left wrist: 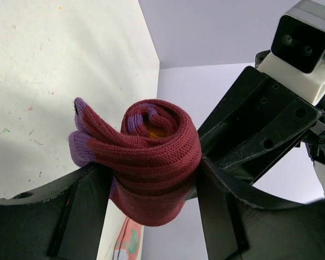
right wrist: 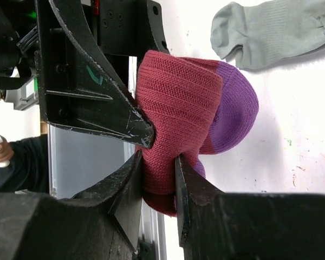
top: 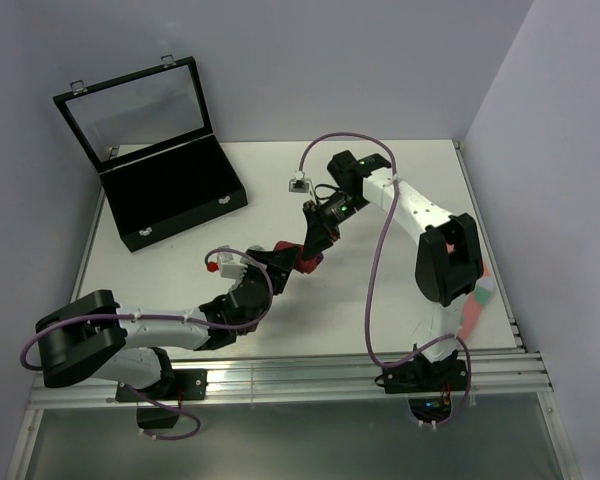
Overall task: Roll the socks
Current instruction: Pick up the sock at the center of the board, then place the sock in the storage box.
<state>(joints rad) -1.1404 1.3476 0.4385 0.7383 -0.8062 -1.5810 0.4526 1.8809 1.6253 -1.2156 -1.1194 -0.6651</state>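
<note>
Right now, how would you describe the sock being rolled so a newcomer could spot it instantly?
Look to the middle of the white table, where the left gripper and right gripper meet. The right one holds a red sock wound into a roll. It is dark ribbed knit with a purple patch, unlike the flat, pale grey sock lying nearby.

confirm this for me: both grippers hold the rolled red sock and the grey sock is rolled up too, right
Not quite. The grey sock is not rolled: the right wrist view shows it lying flat and unrolled on the table. And only the right gripper holds the rolled red sock: the left gripper has yet to close on it.
</note>
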